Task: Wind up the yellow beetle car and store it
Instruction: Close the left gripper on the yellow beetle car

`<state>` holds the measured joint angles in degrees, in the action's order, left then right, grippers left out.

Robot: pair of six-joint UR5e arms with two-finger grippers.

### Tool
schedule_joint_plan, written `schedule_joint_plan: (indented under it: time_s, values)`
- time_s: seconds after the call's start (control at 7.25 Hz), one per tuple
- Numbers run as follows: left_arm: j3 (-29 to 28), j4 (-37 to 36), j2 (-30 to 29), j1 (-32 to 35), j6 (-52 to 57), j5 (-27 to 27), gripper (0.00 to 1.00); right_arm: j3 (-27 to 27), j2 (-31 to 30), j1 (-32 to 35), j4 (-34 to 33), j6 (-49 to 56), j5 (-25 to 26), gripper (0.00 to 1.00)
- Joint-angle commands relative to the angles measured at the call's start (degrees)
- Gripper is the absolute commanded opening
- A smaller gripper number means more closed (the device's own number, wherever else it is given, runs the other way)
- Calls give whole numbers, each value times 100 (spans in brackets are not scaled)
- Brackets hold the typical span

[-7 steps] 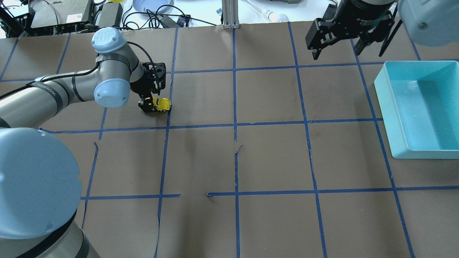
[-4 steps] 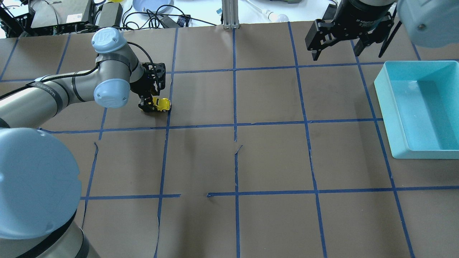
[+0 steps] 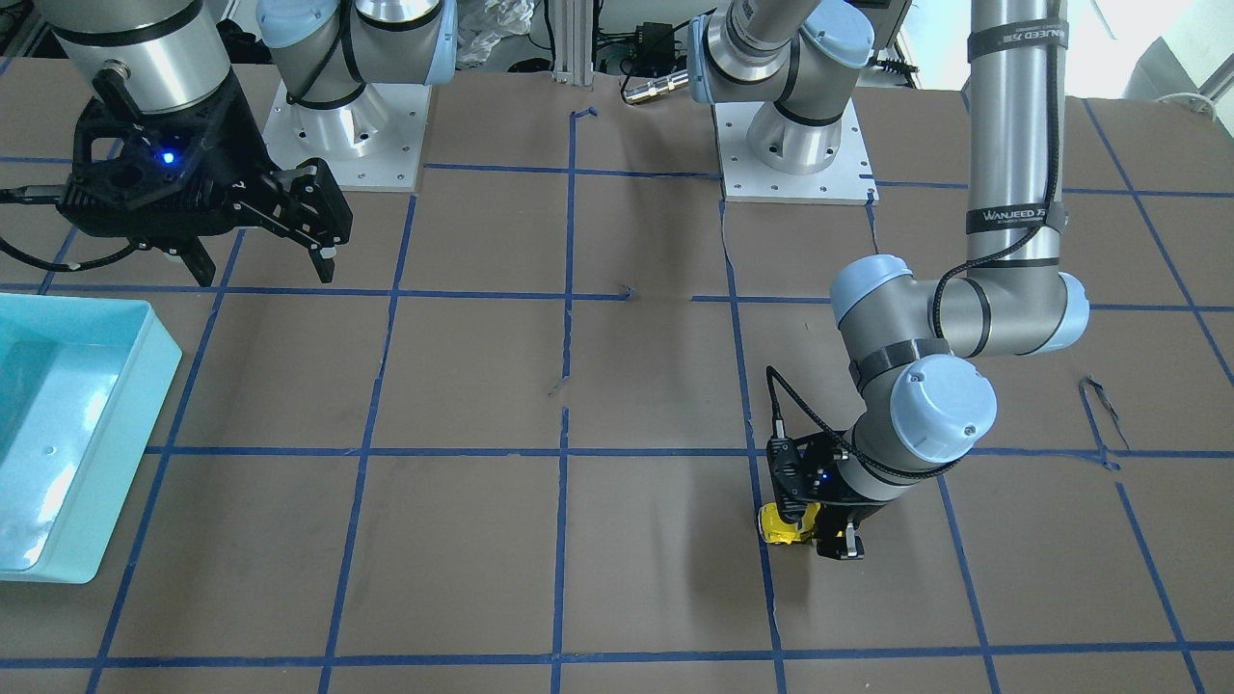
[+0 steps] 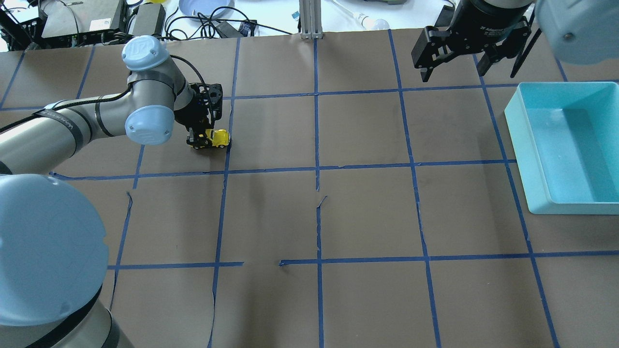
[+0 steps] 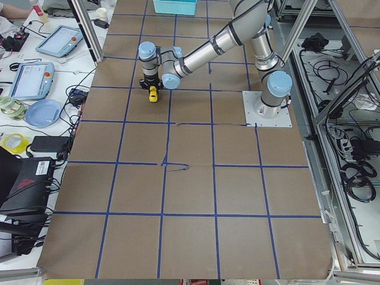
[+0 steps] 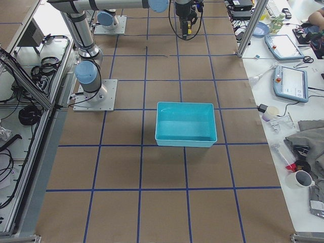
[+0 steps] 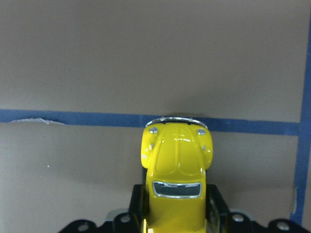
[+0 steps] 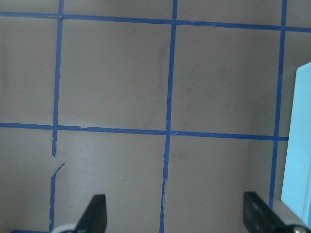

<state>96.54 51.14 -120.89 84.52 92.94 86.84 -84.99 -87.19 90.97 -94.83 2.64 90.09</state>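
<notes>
Brown paper surface (image 4: 367, 217), blue tape grid. Teal bin (image 4: 517, 145) at far right. Right end effector (image 4: 454, 70) spread wide, empty, near bin. Left end effector (image 4: 207, 140) clamped on rear of yellow car (image 4: 219, 138), low at surface, left of centre. Car's nose points away from the fingers, toward the bin.

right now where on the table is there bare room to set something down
The whole middle is bare: every taped square between the yellow beetle car and the teal bin, plus the row nearest the robot. Crowded only on the robot's left, where the left jaws grip the car.
</notes>
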Motion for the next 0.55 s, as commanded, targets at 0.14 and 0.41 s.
schedule_joint_plan:
  time_s: [0.14, 0.41]
  values:
    - [31, 10, 4, -41, 57, -27, 29, 0, 0, 0, 0, 0, 0, 100]
    - [145, -69, 4, -68, 110, -27, 27, 0, 0, 0, 0, 0, 0, 100]
